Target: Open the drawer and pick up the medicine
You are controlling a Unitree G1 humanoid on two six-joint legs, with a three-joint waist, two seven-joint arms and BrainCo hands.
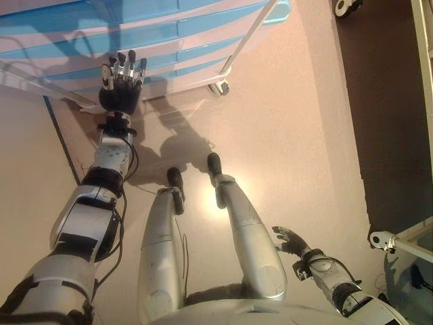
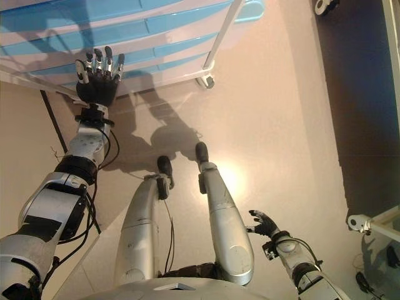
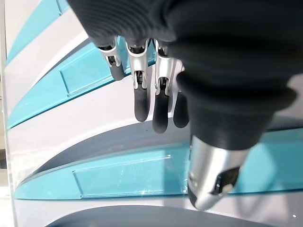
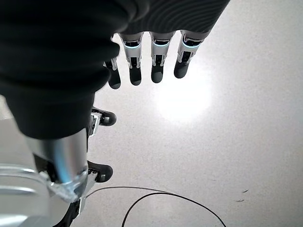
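Blue-fronted drawers (image 1: 169,30) sit closed before left hand (image 1: 120,84).

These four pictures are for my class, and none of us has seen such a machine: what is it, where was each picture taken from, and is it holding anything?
It is a two-legged humanoid robot with two arms. The two wide pictures come from a stereo camera on its head, looking down; the two close ones come from cameras on its wrists.

The left hand is raised, fingers straight, in front of a drawer unit with blue drawer fronts, which stands on the floor on a castor. The left wrist view shows the fingers close to a blue drawer front; all visible drawers look closed. No medicine shows.

The right hand hangs low beside the body, open, over the bare floor. Neither hand holds anything.
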